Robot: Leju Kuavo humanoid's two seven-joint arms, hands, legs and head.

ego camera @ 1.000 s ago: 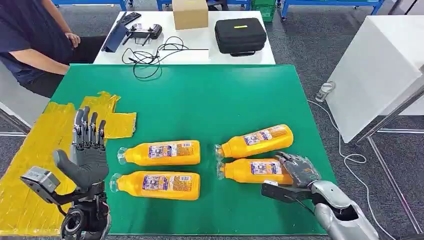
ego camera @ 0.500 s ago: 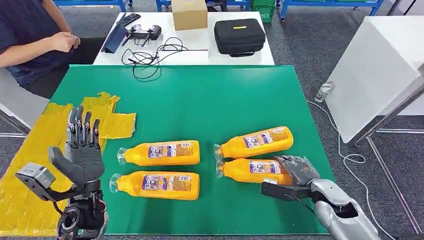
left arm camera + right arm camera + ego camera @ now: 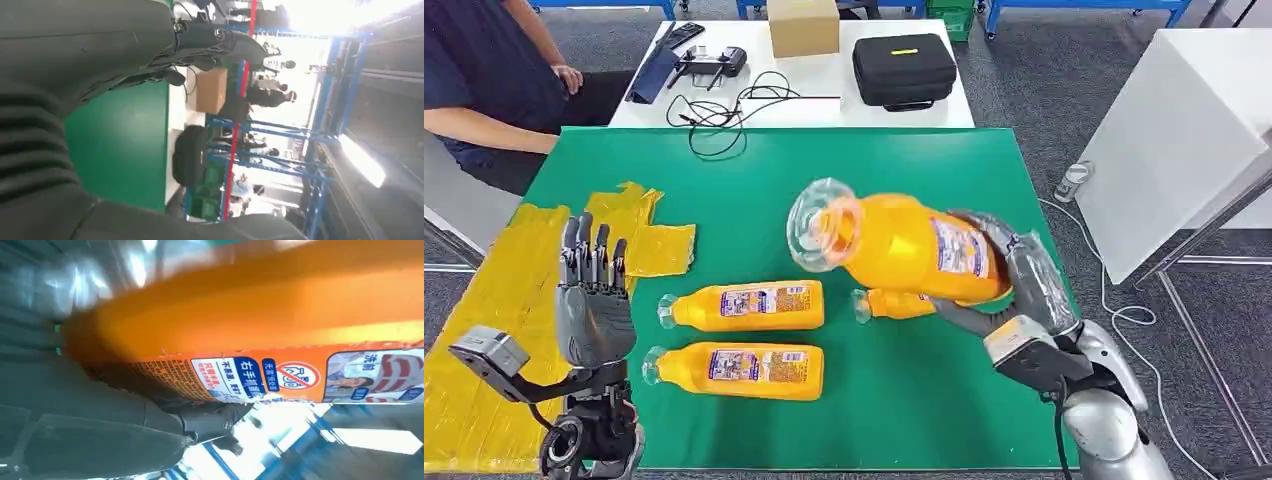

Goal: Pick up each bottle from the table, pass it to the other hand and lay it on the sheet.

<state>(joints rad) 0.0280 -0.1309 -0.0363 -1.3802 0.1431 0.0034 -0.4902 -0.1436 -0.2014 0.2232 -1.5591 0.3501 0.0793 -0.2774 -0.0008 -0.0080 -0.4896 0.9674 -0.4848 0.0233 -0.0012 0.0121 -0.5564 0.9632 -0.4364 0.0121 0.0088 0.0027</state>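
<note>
The bottle in hand (image 3: 904,245) is off the table, held above its right half with the clear cap end pointing toward the camera and toward the left arm. Your right hand (image 3: 1024,285) wraps its fingers around the base end of the orange body, so the cap half stays free for the other hand. In the right wrist view the label (image 3: 280,375) sits close against the fingers, which reads as a firm hold, though the picture is blurred.

Your left hand (image 3: 592,300) stands upright near the table's left edge, fingers straight and apart, holding nothing. For a clean pass, bring the bottle across toward that palm and keep it roughly level. Let the left fingers close around the free middle of the body before the right ones let go. A round, smooth bottle probably slips if gripped near the cap alone.

The yellow sheet (image 3: 484,300) lies along the left edge, just beside the left hand. Three other bottles (image 3: 749,305) lie on the green table (image 3: 824,180), so carry the pass above them.
</note>
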